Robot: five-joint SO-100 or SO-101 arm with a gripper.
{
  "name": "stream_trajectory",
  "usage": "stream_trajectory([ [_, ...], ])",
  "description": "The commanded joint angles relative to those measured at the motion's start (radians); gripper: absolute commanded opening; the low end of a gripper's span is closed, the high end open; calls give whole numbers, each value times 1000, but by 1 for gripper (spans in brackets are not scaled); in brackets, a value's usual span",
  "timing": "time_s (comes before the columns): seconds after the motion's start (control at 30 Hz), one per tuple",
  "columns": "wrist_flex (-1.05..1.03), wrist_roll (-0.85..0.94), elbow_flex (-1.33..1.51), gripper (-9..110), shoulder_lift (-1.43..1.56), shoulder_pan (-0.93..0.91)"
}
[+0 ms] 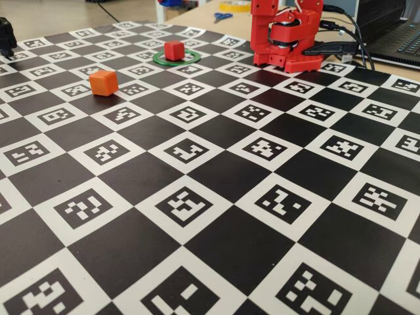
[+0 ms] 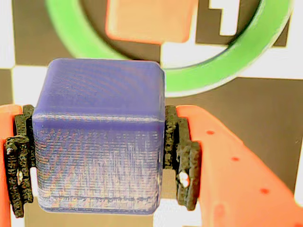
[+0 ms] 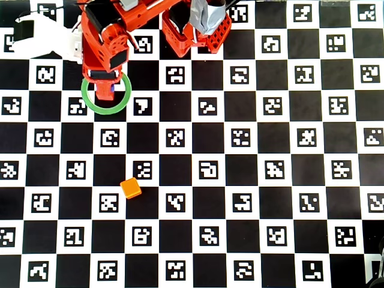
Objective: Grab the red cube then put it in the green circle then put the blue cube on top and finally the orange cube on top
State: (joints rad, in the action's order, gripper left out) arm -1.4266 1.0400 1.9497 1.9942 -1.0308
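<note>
In the wrist view my gripper (image 2: 99,158) is shut on the blue cube (image 2: 99,118), its black pads (image 2: 182,156) pressed against both sides. Beyond the blue cube lies the green circle (image 2: 227,61) with the red cube (image 2: 149,19) inside it, looking washed out. The overhead view puts the gripper (image 3: 107,91) over the green circle (image 3: 87,102) and it hides the red cube. In the fixed view the red cube (image 1: 174,50) sits in the green circle (image 1: 157,59), and the red arm (image 1: 285,33) looks folded at the back right. The orange cube (image 3: 131,188) (image 1: 103,83) lies alone on the board.
A black-and-white marker checkerboard (image 1: 216,177) covers the table. Behind the arm's base are blue-handled scissors (image 1: 222,16), a laptop (image 1: 400,33) and cables. A white object (image 3: 42,36) lies at the overhead view's top left. A dark object (image 1: 6,36) stands at the fixed view's left edge.
</note>
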Motion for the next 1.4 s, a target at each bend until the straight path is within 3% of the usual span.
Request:
stream_trajectory([
  [0.0,43,9,8,13,23,-18],
  [0.77,244,34,153,13,-80,-61],
  [1.37,272,23,193,13,-109,-55],
])
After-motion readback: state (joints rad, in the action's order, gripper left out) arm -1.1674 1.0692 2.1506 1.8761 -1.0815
